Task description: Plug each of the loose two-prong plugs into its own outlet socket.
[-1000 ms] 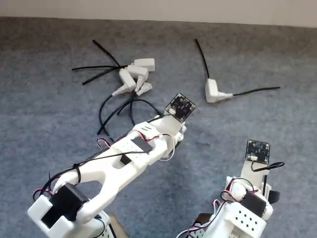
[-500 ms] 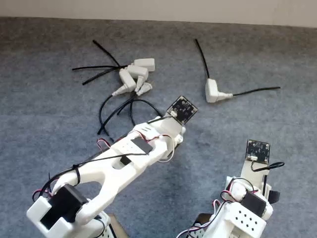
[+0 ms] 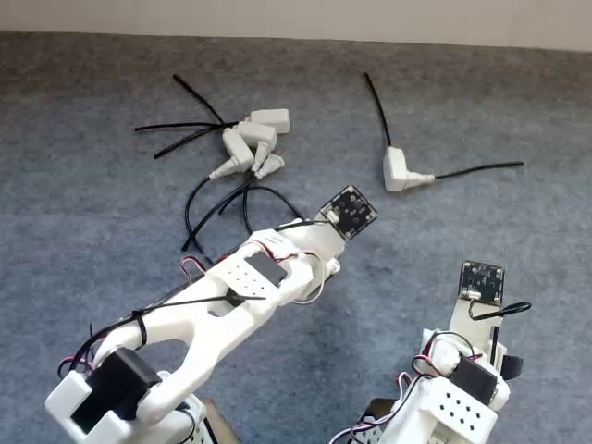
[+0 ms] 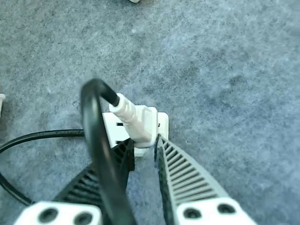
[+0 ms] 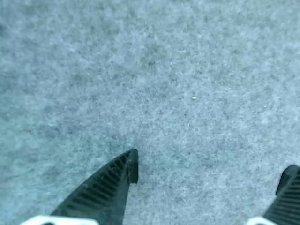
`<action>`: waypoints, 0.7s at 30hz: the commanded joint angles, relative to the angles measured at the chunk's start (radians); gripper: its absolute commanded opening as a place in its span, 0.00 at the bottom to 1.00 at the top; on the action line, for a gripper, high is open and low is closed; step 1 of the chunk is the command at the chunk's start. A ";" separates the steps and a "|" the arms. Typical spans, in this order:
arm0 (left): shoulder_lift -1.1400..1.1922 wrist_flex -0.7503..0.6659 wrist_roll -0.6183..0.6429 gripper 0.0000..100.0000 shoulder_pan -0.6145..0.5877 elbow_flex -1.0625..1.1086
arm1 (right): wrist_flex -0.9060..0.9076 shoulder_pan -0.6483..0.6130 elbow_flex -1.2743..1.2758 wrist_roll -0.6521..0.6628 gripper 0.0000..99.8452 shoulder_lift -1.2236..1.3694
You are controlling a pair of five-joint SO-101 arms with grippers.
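Observation:
My left gripper (image 4: 143, 149) is shut on a white two-prong plug (image 4: 138, 123) whose black cable (image 4: 96, 136) arches back over the fingers. The plug rests against a white outlet socket block (image 4: 161, 121) on the grey carpet; whether its prongs are inside is hidden. In the high view the left arm's wrist (image 3: 314, 242) covers this spot at mid-table. Several loose white plugs (image 3: 250, 143) lie bunched at the far left with black cables. Another white plug and socket piece (image 3: 398, 171) lies at the far right. My right gripper (image 5: 211, 171) hangs open over bare carpet.
Black cable loops (image 3: 222, 203) trail across the carpet between the plug cluster and the left arm. The right arm (image 3: 462, 370) sits near the front right edge. A pale wall strip (image 3: 296, 17) borders the far side.
The left arm's wrist has shifted a little to the right and toward the front. The right arm has stayed still.

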 commanded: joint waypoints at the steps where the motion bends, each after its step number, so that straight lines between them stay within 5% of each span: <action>1: 0.005 0.103 -0.012 0.01 0.013 -0.015 | -0.030 -0.012 0.031 0.003 0.43 -0.005; 10: 0.010 0.132 -0.020 0.01 0.018 -0.015 | -0.030 -0.012 0.031 0.003 0.43 -0.005; 21: -0.001 0.241 -0.261 0.01 0.019 0.002 | -0.030 -0.012 0.031 0.003 0.43 -0.005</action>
